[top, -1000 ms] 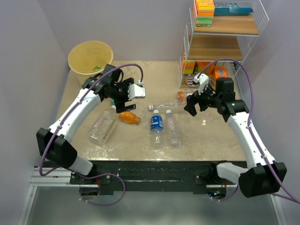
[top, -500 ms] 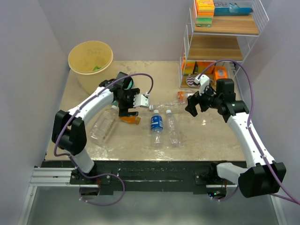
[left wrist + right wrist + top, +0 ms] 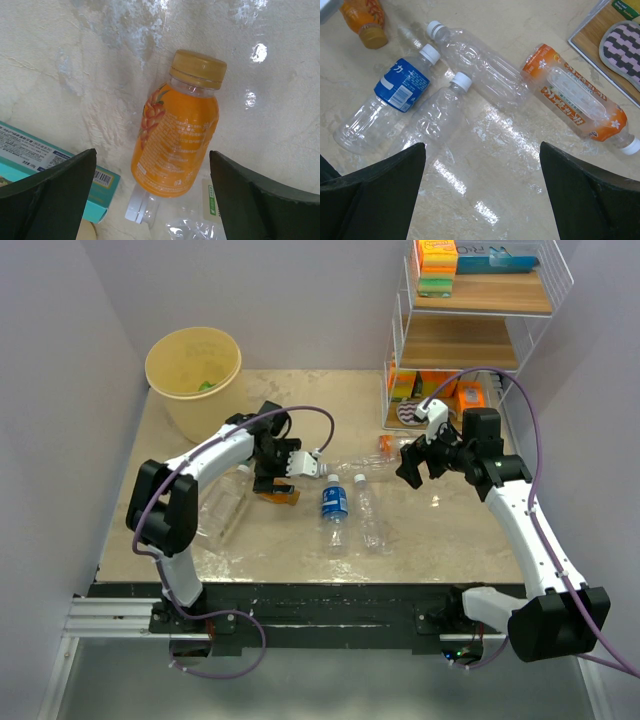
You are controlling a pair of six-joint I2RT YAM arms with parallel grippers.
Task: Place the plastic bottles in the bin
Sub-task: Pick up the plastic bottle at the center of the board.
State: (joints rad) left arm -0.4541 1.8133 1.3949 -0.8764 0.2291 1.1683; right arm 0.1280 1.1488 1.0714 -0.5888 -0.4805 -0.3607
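two tools, both spread wide and gripping nothing. the left tool [image 3: 272, 480] hangs low over a small orange bottle [image 3: 281, 494] that lies on its side on the tabletop [image 3: 450, 530], left of centre. in the left wrist view the bottle sits between the two dark fingers [image 3: 50, 200] with a gap on either side, its tan cap toward the top of that view. just past its base shows the white cap of a large clear bottle [image 3: 220, 512], which lies on the tabletop beside the left arm. a corner of a teal box [image 3: 45, 152] lies close by.

the right tool [image 3: 410, 464] hovers above the tabletop right of centre, near the foot of the white wire shelf rack [image 3: 470, 335]. in the right wrist view four bottles lie flat below it: a blue-labelled bottle [image 3: 385, 102], a small clear bottle [image 3: 437, 112] just beside it, a long clear bottle [image 3: 480, 65] lying across past their caps, and an orange-labelled bottle [image 3: 575, 102] whose end meets the long one; whether they touch i cannot tell. the right tool's fingers [image 3: 370, 200] stand clear above them.

the bin [image 3: 190, 412] stands at the far left corner of the tabletop, apart from all these bottles, with something green [image 3: 207, 385] lying inside.
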